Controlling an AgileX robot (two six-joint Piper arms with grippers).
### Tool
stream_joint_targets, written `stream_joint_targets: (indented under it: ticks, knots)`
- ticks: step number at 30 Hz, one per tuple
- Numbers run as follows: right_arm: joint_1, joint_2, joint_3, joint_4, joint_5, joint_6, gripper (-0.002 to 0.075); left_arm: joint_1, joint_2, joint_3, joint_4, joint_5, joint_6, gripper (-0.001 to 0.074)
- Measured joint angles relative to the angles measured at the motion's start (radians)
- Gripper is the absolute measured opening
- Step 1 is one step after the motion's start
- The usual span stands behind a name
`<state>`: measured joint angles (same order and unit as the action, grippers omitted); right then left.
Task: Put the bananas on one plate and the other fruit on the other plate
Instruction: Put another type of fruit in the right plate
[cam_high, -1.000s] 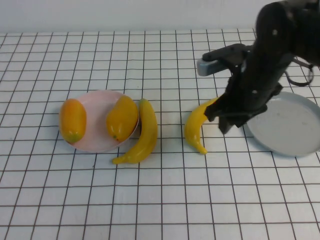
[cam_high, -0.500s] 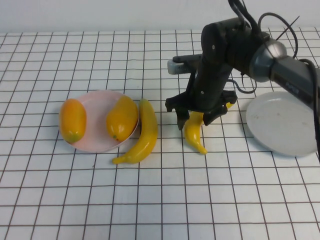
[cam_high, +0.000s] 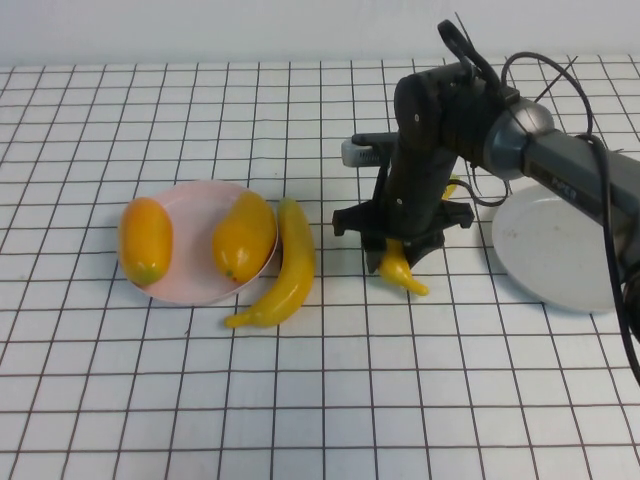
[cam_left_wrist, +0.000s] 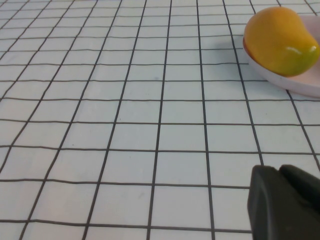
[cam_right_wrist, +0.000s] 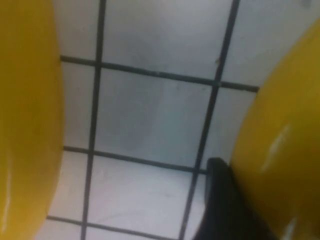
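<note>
Here the right gripper has its jaws closed on a banana; left gripper jaws unreadable.

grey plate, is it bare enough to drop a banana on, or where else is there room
The grey plate holds nothing, so it is free. The checked table nearest the camera is also bare. It is crowded from the pink plate with two mangoes, past the loose banana, to the right hand over the second banana. The left hand is parked to the left of the pink plate.
</note>
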<state>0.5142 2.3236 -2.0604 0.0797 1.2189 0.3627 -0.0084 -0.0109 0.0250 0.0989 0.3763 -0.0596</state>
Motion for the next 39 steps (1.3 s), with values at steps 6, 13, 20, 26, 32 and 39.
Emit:
stream_joint_targets:
  ticks: [6,13,20,26,32,39]
  knots:
    - [0.0,-0.107,0.03,-0.141,0.004,-0.015,0.0316,0.0,0.0,0.0,0.0,0.0,0.0,-0.0004]
    - [-0.09,-0.37,0.346,-0.214,-0.004,-0.041,0.0316,0.0,0.0,0.0,0.0,0.0,0.0,-0.0004]
    - [-0.263,-0.544,0.716,-0.208,-0.205,-0.14,0.0316,0.0,0.0,0.0,0.0,0.0,0.0,-0.0004]
    - [-0.347,-0.5,0.747,-0.194,-0.285,-0.241,0.0325,0.0,0.0,0.0,0.0,0.0,0.0,-0.0004]
    - [-0.362,-0.442,0.743,-0.191,-0.345,-0.26,0.044,0.0,0.0,0.0,0.0,0.0,0.0,-0.0004]
    - [-0.347,-0.455,0.646,-0.087,-0.238,-0.26,0.0461,0.0,0.0,0.0,0.0,0.0,0.0,-0.0004]
